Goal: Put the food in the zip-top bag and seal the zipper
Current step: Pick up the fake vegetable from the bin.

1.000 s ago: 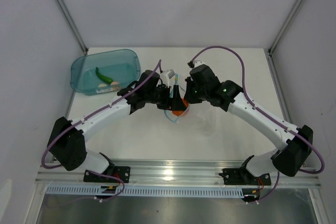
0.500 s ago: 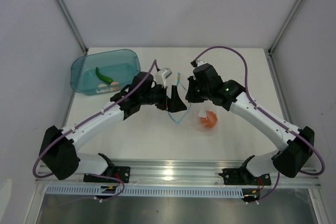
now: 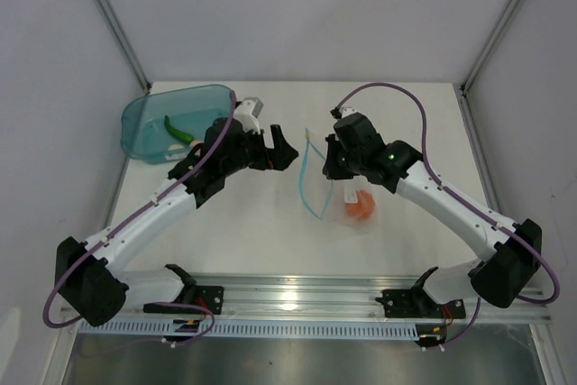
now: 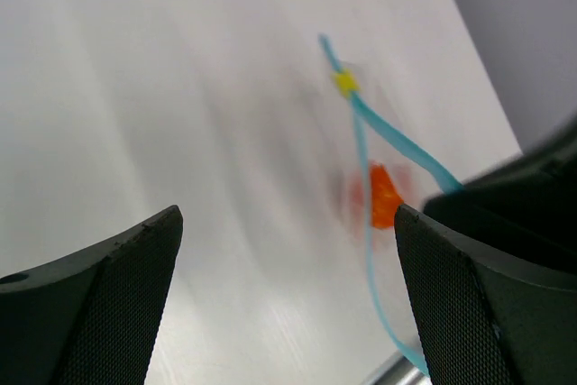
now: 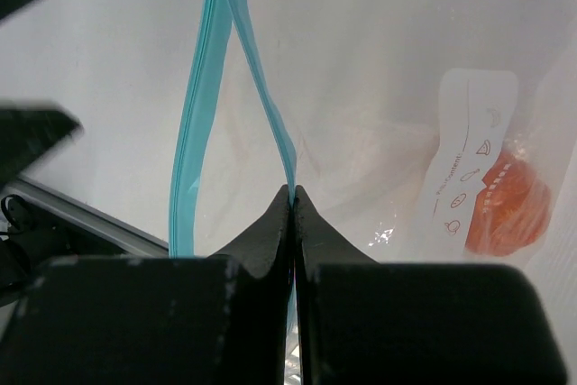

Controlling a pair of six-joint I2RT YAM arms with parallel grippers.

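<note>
The clear zip-top bag [image 3: 347, 197] lies mid-table with its light-blue zipper [image 3: 306, 182] gaping open. The orange fruit [image 3: 360, 207] sits inside it, also seen in the right wrist view [image 5: 507, 205] and blurred in the left wrist view [image 4: 384, 196]. My right gripper [image 3: 332, 164] is shut on one lip of the zipper [image 5: 270, 119] and holds the mouth up. My left gripper [image 3: 281, 146] is open and empty, left of the bag, between it and the tub. The green vegetable [image 3: 178, 130] and cream-white lump [image 3: 178, 144] lie in the tub.
A teal translucent tub [image 3: 212, 105] stands at the back left. Grey walls and frame posts close in the table. An aluminium rail [image 3: 297, 290] runs along the near edge.
The orange fruit dropped from my left gripper into the bag. My left gripper opened and drew back left toward the tub. My right gripper kept its hold on the zipper lip.
</note>
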